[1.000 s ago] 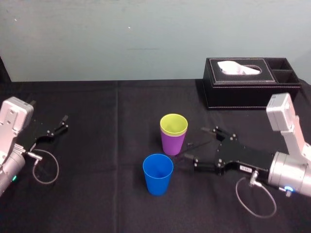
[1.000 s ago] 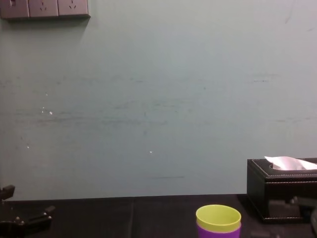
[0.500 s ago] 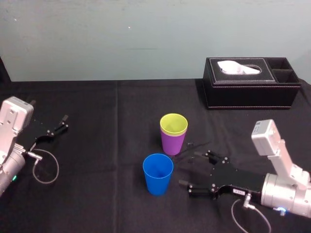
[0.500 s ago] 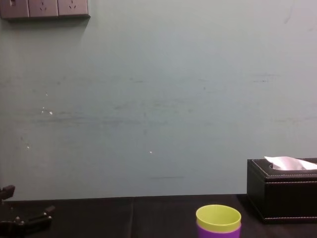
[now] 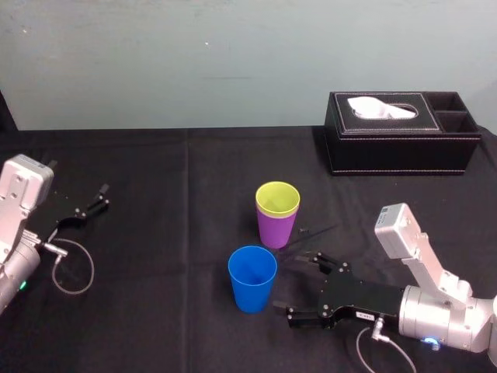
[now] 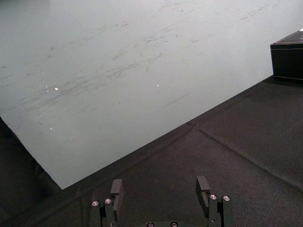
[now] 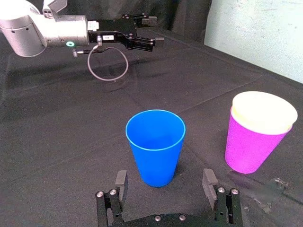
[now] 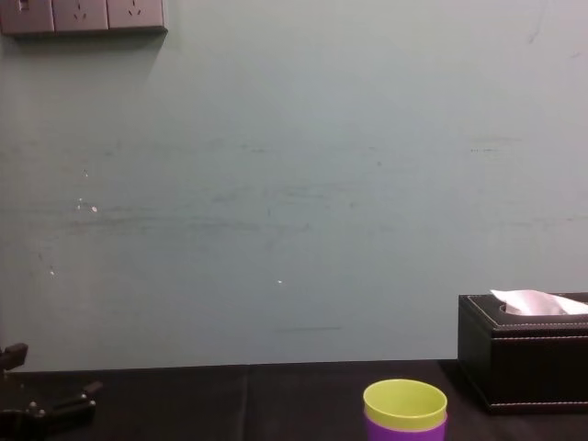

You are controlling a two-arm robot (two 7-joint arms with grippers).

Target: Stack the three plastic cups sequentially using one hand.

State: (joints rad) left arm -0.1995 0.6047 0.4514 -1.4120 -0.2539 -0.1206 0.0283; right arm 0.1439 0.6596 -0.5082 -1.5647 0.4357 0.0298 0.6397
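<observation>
Your blue cup [image 5: 252, 278] stands upright and alone on the black cloth [image 5: 155, 311], smooth and tapered. It's just nearer you than the purple cup [image 5: 276, 229], which has the yellow-green cup [image 5: 277, 198] nested inside. Your right gripper [image 5: 300, 286] has swung back from the purple cup and now lines up beside the blue one, fingers spread, touching nothing. The left gripper [image 5: 97, 200] sits parked far left, fingers apart.

Blue cup [image 5: 252, 278], purple cup [image 5: 276, 228] and yellow-green cup [image 5: 278, 197]: smooth plastic with a slight sheen. Tablecloth [image 5: 155, 233] is matt black cloth, faintly creased; tissue box [image 5: 396, 151] looks like black leatherette with pale stitching, holding a soft white paper tissue [image 5: 379, 109]. Right gripper [image 5: 293, 281] is matt black, its wrist housing [image 5: 446, 326] satin silver metal; wall [image 5: 194, 62] is matt scuffed paint.
</observation>
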